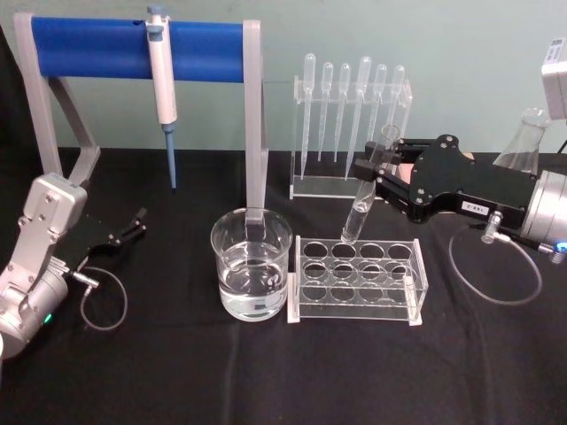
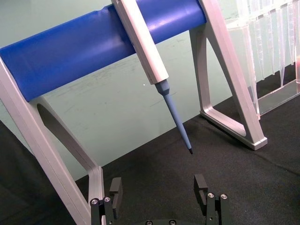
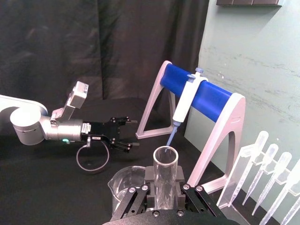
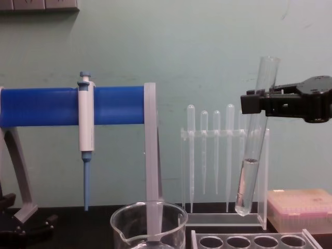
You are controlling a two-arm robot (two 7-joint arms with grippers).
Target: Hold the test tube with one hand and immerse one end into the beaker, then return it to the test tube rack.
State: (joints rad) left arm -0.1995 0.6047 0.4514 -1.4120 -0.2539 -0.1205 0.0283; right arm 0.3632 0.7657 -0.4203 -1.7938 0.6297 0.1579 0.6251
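Black cloth over the table [image 1: 266, 381], pale green wall [image 4: 207, 41] behind. Largest thing, at the back left: a grey stand with a blue bar [image 1: 97, 49], a white-and-blue pipettor [image 1: 162, 88] hung from it. Beside that, further right along the back, a clear holder of plastic pipettes [image 1: 344, 106]. Reaching in from the right, the right gripper [image 1: 379, 164], clenched on the upper part of the test tube [image 1: 360, 212], a little below the mouth. Parked low at the left edge, the left gripper [image 1: 135, 227], released, grasping nothing, well apart from the glassware. Front and centre, the clear test tube rack [image 1: 354, 316], every hole vacant. Just beside its left end, contact not clear, the beaker [image 1: 221, 266], roughly half full of water. Tube tilted, mouth leaning toward the right, round bottom hanging clear above the back row of the rack near its left end. Apparently a little liquid in the lower part, going by the chest view.

Hard to say whether bound for the beaker or for the rack; probably the carry to the beaker. To do it well: raise enough to clear the beaker's rim, travel left with a steady grip, centre over the water away from spout and wall, then lower slowly, dipping only the round end. No glass knocking on glass. For the return, straighten upright first and line up over one hole before lowering.

Small white label [image 1: 472, 208] on the right gripper's black body: print too small to read. No other legible writing.
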